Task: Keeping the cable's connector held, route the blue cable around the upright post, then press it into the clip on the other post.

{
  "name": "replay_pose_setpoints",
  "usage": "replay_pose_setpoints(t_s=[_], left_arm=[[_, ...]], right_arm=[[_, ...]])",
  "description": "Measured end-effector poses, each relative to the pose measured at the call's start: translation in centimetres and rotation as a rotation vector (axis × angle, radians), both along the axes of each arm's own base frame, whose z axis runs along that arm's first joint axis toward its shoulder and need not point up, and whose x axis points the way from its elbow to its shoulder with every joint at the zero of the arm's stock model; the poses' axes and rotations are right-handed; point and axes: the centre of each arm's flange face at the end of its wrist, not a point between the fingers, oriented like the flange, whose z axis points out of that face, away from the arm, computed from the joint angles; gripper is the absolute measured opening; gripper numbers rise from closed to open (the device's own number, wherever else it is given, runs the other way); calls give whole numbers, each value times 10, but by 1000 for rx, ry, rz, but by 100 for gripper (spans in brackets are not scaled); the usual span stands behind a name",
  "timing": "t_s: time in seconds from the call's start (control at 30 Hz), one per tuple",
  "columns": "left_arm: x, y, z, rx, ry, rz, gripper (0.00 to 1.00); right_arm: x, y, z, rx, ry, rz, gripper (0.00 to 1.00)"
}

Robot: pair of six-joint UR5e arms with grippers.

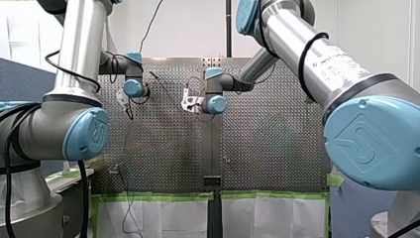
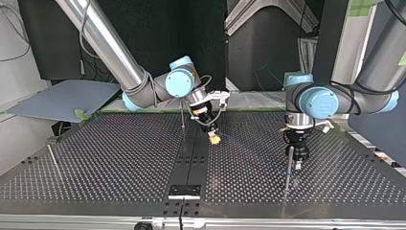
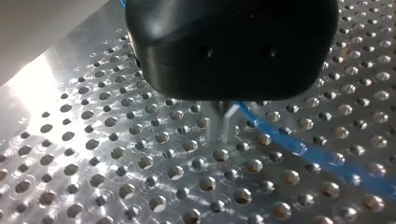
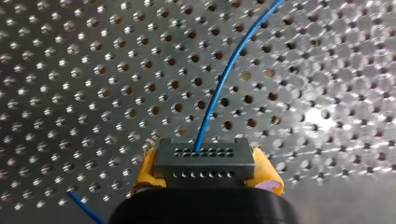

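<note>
In the right wrist view my right gripper [image 4: 204, 179] has its yellow pads [image 4: 145, 170] shut on the black connector [image 4: 204, 161]. The blue cable [image 4: 219, 88] leaves the connector and curves away over the perforated table. At the top view's middle that gripper [image 2: 214, 137] hangs low over the table, near a thin upright post [image 2: 182, 115]. My left gripper [image 2: 297, 162] stands at the top view's right, close beside another upright post [image 2: 288, 170]. In the left wrist view the blue cable [image 3: 289, 144] runs out from under my left gripper [image 3: 221, 125] along the table.
A third thin post [image 2: 54, 162] leans at the top view's left. A black plate [image 2: 184, 190] sits on the dark centre strip near the table's edge closest to that camera. In the front view both arms' elbows fill the sides, with green-taped sheets [image 1: 163, 210] below the table.
</note>
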Motion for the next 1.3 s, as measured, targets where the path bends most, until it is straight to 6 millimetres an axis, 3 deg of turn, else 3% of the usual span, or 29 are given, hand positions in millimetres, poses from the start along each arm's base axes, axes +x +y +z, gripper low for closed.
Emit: replay_pose_setpoints(t_s=[0.07,0.2,0.27,0.3,0.37,0.4,0.43,0.6,0.67,1.3], left_arm=[[-1,-1,-1,-2,9,3,42],[-2,-6,-1,-13,11,-15,44],[-2,-7,-1,-28,7,-24,53],[-1,-7,-2,-35,8,-26,53],[0,-7,-6,-45,14,-28,71],[0,-7,-8,-47,20,-30,71],[1,-7,-13,-49,31,-32,80],[4,-10,-31,-52,72,-44,89],[4,-11,-34,-53,78,-45,100],[5,-10,-35,-72,80,-37,100]], right_arm=[[-1,0,-4,3,7,-2,0],[-3,0,-13,8,22,-7,0],[-5,1,-18,11,28,-11,0],[-6,1,-20,13,30,-12,0],[-7,2,-27,18,35,-13,0],[-8,3,-30,20,39,-13,0],[-8,3,-34,23,43,-13,0],[-6,6,-53,36,69,-9,0],[-7,8,-63,44,81,-12,0],[-19,16,-187,142,215,-47,0]])
